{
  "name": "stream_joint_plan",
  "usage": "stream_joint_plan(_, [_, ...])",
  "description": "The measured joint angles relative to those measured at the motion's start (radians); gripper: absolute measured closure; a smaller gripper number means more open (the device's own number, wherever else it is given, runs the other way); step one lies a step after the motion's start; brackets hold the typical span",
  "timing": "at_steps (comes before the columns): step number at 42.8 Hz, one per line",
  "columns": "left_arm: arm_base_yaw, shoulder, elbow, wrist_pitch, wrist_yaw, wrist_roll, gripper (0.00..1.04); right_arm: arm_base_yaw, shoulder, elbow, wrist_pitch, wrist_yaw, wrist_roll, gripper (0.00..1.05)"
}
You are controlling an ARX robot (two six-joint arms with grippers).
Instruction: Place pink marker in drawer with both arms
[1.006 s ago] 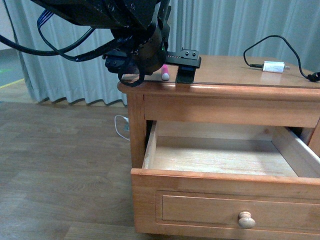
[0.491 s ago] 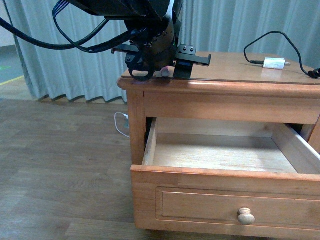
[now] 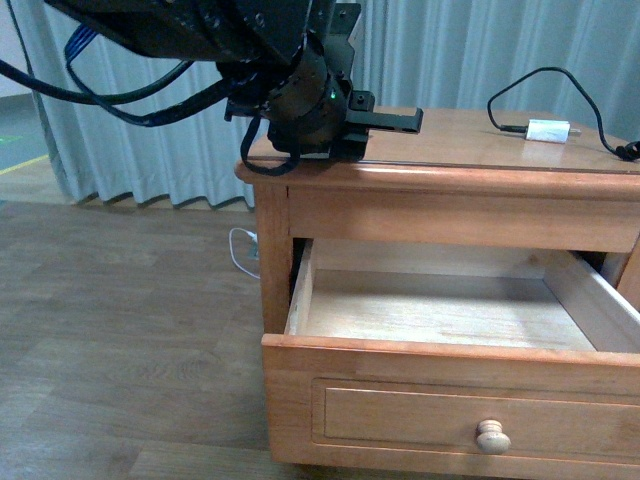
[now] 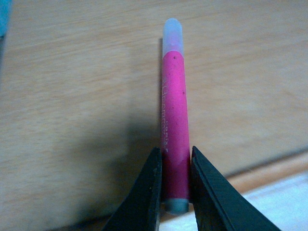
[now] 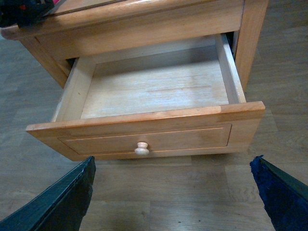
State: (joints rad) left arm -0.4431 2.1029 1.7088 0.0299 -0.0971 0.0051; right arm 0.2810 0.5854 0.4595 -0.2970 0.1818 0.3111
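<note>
The pink marker (image 4: 174, 120) is held above the wooden nightstand top (image 3: 480, 150), its white rounded end pointing away from my left gripper. My left gripper (image 4: 175, 178) is shut on the marker near its grey end. In the front view the left arm (image 3: 300, 95) sits over the top's left front corner and hides the marker. The drawer (image 3: 440, 310) is pulled open and holds nothing; its round knob (image 3: 491, 436) faces me. In the right wrist view the drawer (image 5: 154, 91) lies ahead of my right gripper (image 5: 173, 197), which is open over the floor in front of the knob (image 5: 141, 148).
A small white plug with a black cable (image 3: 547, 131) lies on the nightstand top at the back right. Grey curtains hang behind. A white cable (image 3: 243, 255) lies on the wooden floor left of the nightstand.
My left arm has shifted right and settled over the nightstand's left corner. The marker's pink tip showed beside the arm a second ago; the arm now hides it in the front view.
</note>
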Motion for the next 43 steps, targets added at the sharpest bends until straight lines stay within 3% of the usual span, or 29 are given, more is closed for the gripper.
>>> stream_joint_plan(5, [-0.002,-0.112,-0.139,0.080,0.169,0.074,0.90,0.000,0.000,0.000,0.000,0.000,0.000,0.08])
stream_joint_plan(17, [-0.034,-0.352,-0.394,0.094,0.428,0.259,0.90,0.000,0.000,0.000,0.000,0.000,0.000,0.08])
stream_joint_plan(28, [-0.089,-0.218,-0.463,0.149,0.323,0.328,0.90,0.000,0.000,0.000,0.000,0.000,0.000,0.08])
stream_joint_plan(43, [-0.133,0.006,-0.357,0.180,0.198,0.293,0.87,0.000,0.000,0.000,0.000,0.000,0.000,0.08])
